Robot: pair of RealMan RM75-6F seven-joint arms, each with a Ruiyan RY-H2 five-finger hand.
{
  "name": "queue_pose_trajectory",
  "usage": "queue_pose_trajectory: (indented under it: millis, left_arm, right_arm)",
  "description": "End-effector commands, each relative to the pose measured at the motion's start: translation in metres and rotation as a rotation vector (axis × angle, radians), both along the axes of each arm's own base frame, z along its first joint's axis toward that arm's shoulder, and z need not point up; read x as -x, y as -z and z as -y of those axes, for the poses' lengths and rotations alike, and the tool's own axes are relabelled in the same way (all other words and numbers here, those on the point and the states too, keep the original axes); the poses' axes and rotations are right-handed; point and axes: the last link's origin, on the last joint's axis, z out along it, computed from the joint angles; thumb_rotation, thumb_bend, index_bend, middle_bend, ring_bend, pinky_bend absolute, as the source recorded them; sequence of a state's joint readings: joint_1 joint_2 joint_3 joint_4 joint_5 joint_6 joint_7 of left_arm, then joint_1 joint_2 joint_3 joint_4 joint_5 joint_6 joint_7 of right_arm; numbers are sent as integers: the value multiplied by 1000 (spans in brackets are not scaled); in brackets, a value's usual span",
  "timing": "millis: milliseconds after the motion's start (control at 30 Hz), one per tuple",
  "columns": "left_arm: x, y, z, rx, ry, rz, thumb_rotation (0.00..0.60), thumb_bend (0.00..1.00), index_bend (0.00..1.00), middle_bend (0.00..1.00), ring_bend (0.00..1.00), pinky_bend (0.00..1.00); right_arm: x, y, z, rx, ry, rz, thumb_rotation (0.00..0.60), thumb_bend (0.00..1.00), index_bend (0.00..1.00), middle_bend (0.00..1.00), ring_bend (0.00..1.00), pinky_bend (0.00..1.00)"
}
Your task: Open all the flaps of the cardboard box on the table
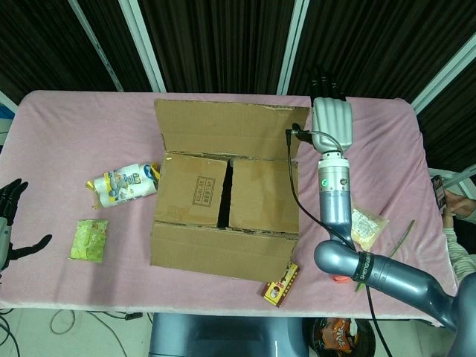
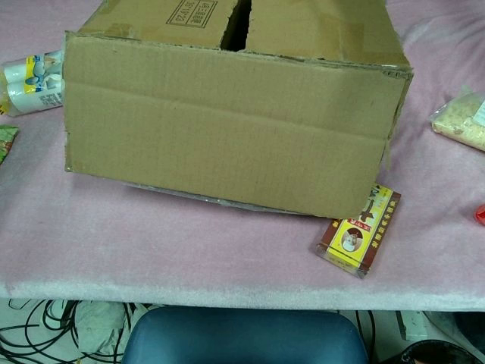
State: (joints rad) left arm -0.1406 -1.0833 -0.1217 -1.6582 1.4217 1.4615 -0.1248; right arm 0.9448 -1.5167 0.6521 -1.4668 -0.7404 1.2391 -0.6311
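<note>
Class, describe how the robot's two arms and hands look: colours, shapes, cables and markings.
The right robot hand has a silver-grey back and black fingers. Its arm is a silver-grey tube showing a small green light, with a black cable running alongside. The left robot hand shows black fingers at the frame edge.

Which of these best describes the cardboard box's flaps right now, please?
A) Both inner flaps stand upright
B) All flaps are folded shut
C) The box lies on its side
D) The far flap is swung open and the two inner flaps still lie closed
D: in the head view the far flap is swung back beside the right hand, while the two inner flaps lie flat over the cardboard box.
</note>
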Motion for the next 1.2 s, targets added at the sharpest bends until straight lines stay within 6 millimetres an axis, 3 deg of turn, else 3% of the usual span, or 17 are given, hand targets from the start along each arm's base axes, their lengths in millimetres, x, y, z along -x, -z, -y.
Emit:
queue_pose_trajectory:
  millis: [33,233,500,633,733,767,867,1100,1200]
  left_arm:
    - [0,0,0,0,-1,-1,600,133,0,15,0,0]
    - [2,0,-1,-1,-8,-2,600,133,0,15,0,0]
    - [1,1,-2,6,-5,-5,600,133,0,15,0,0]
    - [0,2,-2,10,1,-19,600,133,0,15,0,0]
    - [-2,2,-1,15,9,-30,600,133,0,15,0,0]
    - [-4,2,-1,14,19,-40,600,133,0,15,0,0]
    - [-6,2,-1,10,32,-56,600,133,0,15,0,0]
    - [-9,2,-1,15,46,-89,600,133,0,15,0,0]
    - [-12,2,-2,28,58,-116,600,133,0,14,0,0]
  right_arm:
    - [-2,4,4,-8,13,8,600,291,0,0,0,233]
    - [11,6,4,-13,38,0,600,290,0,0,0,233]
    - [60,-4,-34,-27,79,-59,600,232,0,0,0,233]
    - [91,-16,-66,-17,92,-89,600,229,0,0,0,233]
    - [128,-29,-107,-5,124,-125,600,235,0,0,0,233]
    - [148,-36,-129,4,148,-143,600,240,0,0,0,233]
    - [170,-44,-157,3,159,-158,600,248,0,0,0,233]
    - [200,-53,-200,-39,187,-199,600,249,0,0,0,232]
    - [215,-54,-218,-59,204,-225,549,242,0,0,0,225]
